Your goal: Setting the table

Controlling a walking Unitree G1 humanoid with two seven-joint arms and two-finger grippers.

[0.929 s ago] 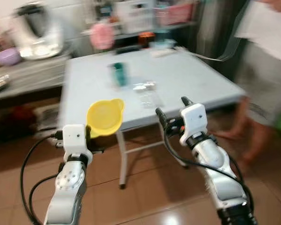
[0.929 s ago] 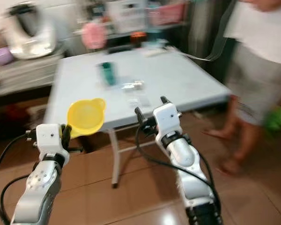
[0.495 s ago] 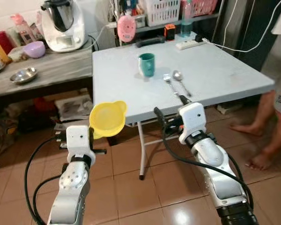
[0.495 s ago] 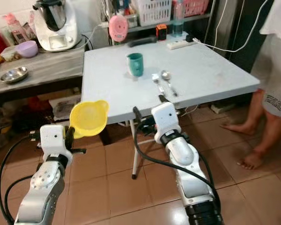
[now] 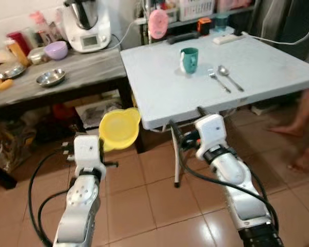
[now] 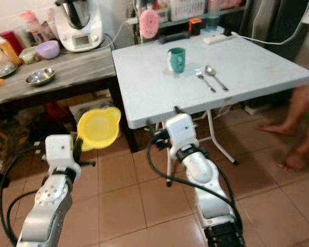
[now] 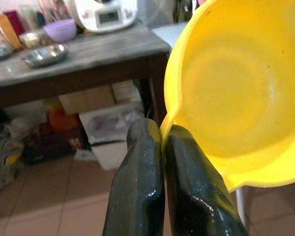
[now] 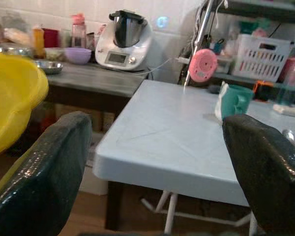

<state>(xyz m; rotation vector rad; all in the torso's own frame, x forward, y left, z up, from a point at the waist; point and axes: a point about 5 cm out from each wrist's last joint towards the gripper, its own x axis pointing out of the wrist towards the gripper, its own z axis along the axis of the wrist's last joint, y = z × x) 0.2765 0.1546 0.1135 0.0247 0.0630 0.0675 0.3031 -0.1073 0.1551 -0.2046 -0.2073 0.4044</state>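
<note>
Carrying step: left gripper (image 5: 109, 149) jaws pinching yellow bowl (image 5: 119, 128) rim; right gripper (image 5: 185, 126) jaws spread, empty. Next: close in on table (image 5: 159, 92), place bowl beside teal mug (image 5: 189, 59).

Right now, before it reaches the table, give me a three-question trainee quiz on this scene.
1. True or false: the left gripper holds the yellow bowl by its rim.
2. Which lies nearer the green mug on the white table: A) the fork or B) the spoon?
3. Fill in: the right gripper's fingers stand ____, with nothing between them.

Key
1. True: its two black fingers pinch the rim.
2. A: the fork lies between mug and spoon.
3. Open: the right wrist view shows a wide gap with the table edge beyond.
</note>
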